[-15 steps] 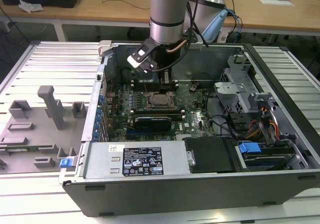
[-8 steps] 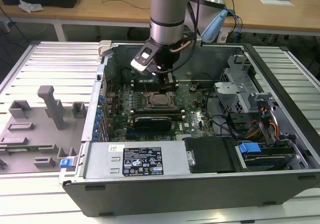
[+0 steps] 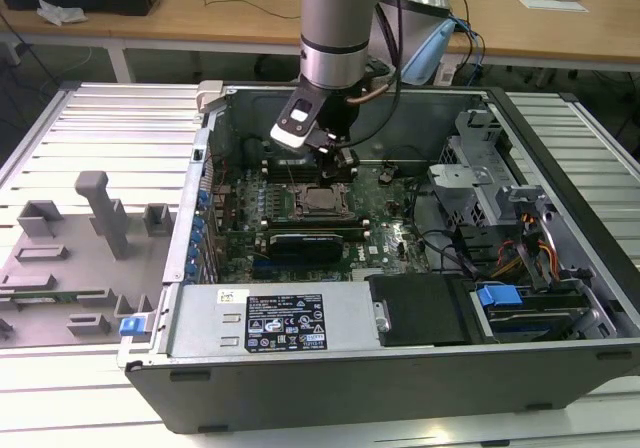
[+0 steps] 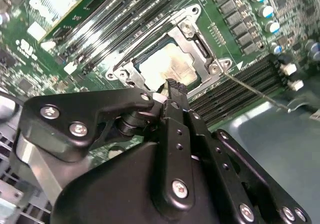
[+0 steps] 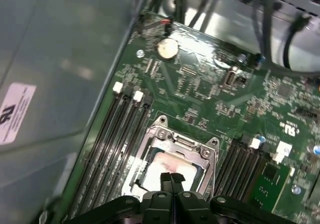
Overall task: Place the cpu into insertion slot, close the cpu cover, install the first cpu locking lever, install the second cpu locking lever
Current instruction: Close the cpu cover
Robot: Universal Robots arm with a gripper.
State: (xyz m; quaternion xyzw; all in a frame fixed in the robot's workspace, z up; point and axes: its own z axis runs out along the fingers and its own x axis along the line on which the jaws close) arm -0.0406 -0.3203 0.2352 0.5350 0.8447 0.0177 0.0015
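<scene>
The cpu (image 4: pixel 167 64) (image 5: pixel 165 161) lies flat in the insertion slot (image 3: pixel 320 200) on the green board, its silver top showing. The cpu cover (image 4: pixel 197 41) (image 5: pixel 172 136) lies down around it as a metal frame. A thin locking lever rod (image 4: pixel 250 90) runs out from one socket corner across the memory slots. My gripper (image 5: pixel 171 176) (image 4: pixel 172 86) (image 3: pixel 340 158) hangs just above the cpu's edge. Its black fingertips are pressed together and shut, with nothing between them.
Long black memory slots (image 5: pixel 117 129) (image 4: pixel 240 91) flank the socket on both sides. The grey case wall (image 5: pixel 60 59) rises close by. Cables (image 5: pixel 280 29) and a drive cage (image 3: pixel 480 188) stand at the exterior view's right. A grey fixture tray (image 3: pixel 70 248) sits outside the case.
</scene>
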